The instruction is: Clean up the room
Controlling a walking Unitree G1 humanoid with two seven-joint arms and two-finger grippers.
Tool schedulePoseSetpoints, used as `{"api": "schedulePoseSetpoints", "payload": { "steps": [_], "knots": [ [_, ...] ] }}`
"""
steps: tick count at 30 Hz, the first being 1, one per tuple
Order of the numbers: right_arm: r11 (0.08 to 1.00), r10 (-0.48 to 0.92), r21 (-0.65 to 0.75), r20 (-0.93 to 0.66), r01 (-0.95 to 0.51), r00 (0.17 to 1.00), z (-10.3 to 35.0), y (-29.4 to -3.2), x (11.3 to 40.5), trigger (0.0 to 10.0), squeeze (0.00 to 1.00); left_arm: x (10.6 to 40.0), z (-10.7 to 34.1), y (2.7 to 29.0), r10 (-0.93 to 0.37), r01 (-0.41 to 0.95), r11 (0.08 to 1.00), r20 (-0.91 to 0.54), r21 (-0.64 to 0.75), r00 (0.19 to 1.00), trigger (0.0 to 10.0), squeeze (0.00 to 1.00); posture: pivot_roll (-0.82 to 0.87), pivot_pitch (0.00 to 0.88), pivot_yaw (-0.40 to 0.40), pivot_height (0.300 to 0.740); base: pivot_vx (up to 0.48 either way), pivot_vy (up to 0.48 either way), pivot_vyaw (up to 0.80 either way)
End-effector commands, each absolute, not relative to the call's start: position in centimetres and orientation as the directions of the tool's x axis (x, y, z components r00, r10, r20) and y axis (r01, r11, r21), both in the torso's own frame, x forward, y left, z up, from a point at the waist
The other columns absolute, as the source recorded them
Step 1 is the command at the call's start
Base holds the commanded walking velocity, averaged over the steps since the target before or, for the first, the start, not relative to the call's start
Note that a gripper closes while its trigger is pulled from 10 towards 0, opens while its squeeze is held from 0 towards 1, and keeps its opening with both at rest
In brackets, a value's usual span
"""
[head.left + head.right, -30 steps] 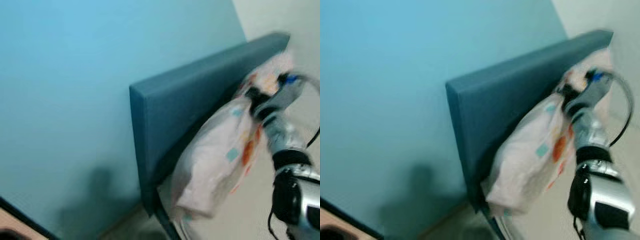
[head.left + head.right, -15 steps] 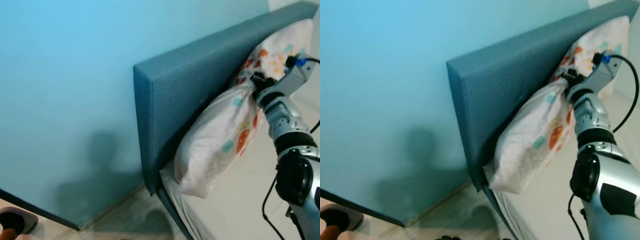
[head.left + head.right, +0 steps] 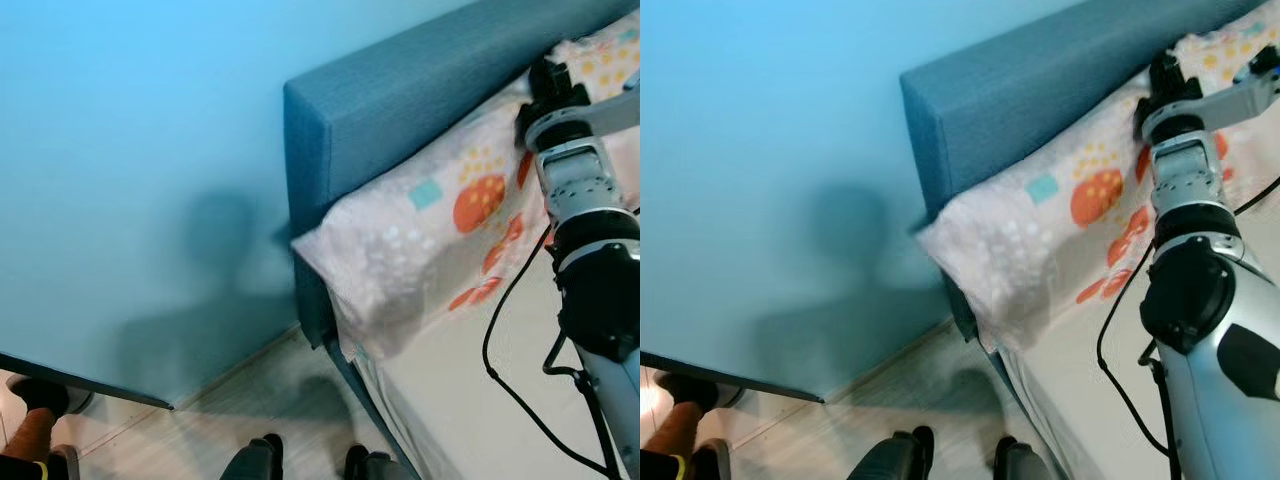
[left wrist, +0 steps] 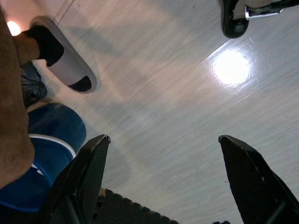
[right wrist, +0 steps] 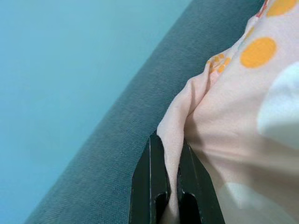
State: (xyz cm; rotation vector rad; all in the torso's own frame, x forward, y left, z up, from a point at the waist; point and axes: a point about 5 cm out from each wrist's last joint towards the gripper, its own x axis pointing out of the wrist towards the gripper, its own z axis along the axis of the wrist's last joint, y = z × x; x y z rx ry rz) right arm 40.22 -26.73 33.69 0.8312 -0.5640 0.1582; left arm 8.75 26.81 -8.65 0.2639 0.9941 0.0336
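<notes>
Between your right gripper's (image 5: 171,186) clenched fingers sits a fold of the spotted pillow (image 3: 440,240), lying flat at the bed's head against the blue headboard (image 3: 400,100). Release only once it rests square on the mattress (image 3: 470,400); your left gripper (image 4: 163,186) hangs spread over the floor

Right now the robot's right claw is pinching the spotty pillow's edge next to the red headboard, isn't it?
Nearly. The headboard isn't red, it's dark teal blue, as the right wrist view shows. The rest is right: the right claw is pinching a fold at the spotty pillow's edge, next to that headboard.
</notes>
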Motion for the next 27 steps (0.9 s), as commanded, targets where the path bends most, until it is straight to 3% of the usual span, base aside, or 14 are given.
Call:
{"api": "schedulePoseSetpoints", "payload": {
  "steps": [1,3,7,11,16,19,21,22,23,24,25,26,27],
  "knots": [
    [0.709,-0.082,0.570,0.651,-0.416,0.754,36.1,-27.9,39.1,10.0,0.00,6.6,-8.9,27.6,0.167,0.083,0.968,-0.852,0.238,0.496,10.0,0.00,0.33,0.371,0.020,0.740,0.000,0.000,0.00],
    [0.709,-0.082,0.570,0.651,-0.416,0.754,36.1,-27.9,39.1,10.0,0.00,6.6,-8.9,27.6,0.167,0.083,0.968,-0.852,0.238,0.496,10.0,0.00,0.33,0.371,0.020,0.740,0.000,0.000,0.00],
    [0.766,-0.038,0.550,0.553,-0.331,0.832,30.5,-29.0,39.0,10.0,0.00,5.0,-9.2,27.4,0.166,0.088,0.969,-0.871,0.231,0.462,10.0,0.00,0.33,0.376,0.025,0.740,0.000,0.000,0.00],
    [0.769,-0.134,0.613,0.430,-0.180,0.893,24.0,-31.9,37.2,10.0,0.00,3.4,-9.2,27.7,0.162,0.117,0.966,-0.889,0.232,0.429,10.0,0.00,0.33,0.376,0.048,0.740,0.000,0.000,0.00],
    [0.763,-0.182,0.633,0.407,-0.133,0.895,22.2,-33.3,36.0,10.0,0.00,3.2,-9.1,28.0,0.167,0.116,0.965,-0.891,0.236,0.423,10.0,0.00,0.32,0.373,0.047,0.740,0.000,0.000,0.00],
    [0.781,-0.336,0.619,0.304,0.083,0.891,19.5,-37.0,33.1,10.0,0.00,4.3,-9.1,27.8,0.168,0.100,0.967,-0.883,0.233,0.438,10.0,0.00,0.30,0.358,0.035,0.740,0.000,0.000,0.00],
    [0.781,-0.336,0.619,0.304,0.083,0.891,19.5,-37.0,33.1,10.0,0.00,4.3,-9.1,27.8,0.168,0.100,0.967,-0.883,0.233,0.438,10.0,0.00,0.30,0.358,0.035,0.740,0.000,0.000,0.00],
    [0.772,-0.410,0.605,0.236,0.197,0.881,18.4,-38.3,31.9,10.0,0.00,4.8,-9.2,27.4,0.161,0.097,0.969,-0.880,0.226,0.446,10.0,0.00,0.29,0.352,0.034,0.740,0.000,0.000,0.00],
    [0.772,-0.410,0.605,0.236,0.197,0.881,18.4,-38.3,31.9,10.0,0.00,4.8,-9.2,27.4,0.161,0.097,0.969,-0.880,0.226,0.446,10.0,0.00,0.29,0.352,0.034,0.740,0.000,0.000,0.00],
    [0.780,-0.518,0.441,0.058,0.444,0.853,15.4,-40.7,28.8,10.0,0.00,5.8,-9.4,26.5,0.138,0.103,0.973,-0.878,0.207,0.458,10.0,0.00,0.27,0.330,0.037,0.740,0.000,0.000,0.00],
    [0.780,-0.518,0.441,0.058,0.444,0.853,15.4,-40.7,28.8,10.0,0.00,5.8,-9.4,26.5,0.138,0.103,0.973,-0.878,0.207,0.458,10.0,0.00,0.27,0.330,0.037,0.740,0.000,0.000,0.00],
    [0.773,-0.570,0.314,-0.040,0.552,0.821,13.5,-41.9,26.8,10.0,0.00,6.6,-9.6,26.0,0.123,0.111,0.974,-0.876,0.196,0.466,10.0,0.00,0.26,0.323,0.037,0.740,0.000,0.000,0.00],
    [0.770,-0.576,0.300,-0.054,0.563,0.816,13.3,-42.0,26.5,10.0,0.00,6.7,-9.6,25.9,0.121,0.112,0.974,-0.876,0.195,0.466,10.0,0.00,0.26,0.323,0.037,0.740,0.000,0.000,0.00]
  ]
}}
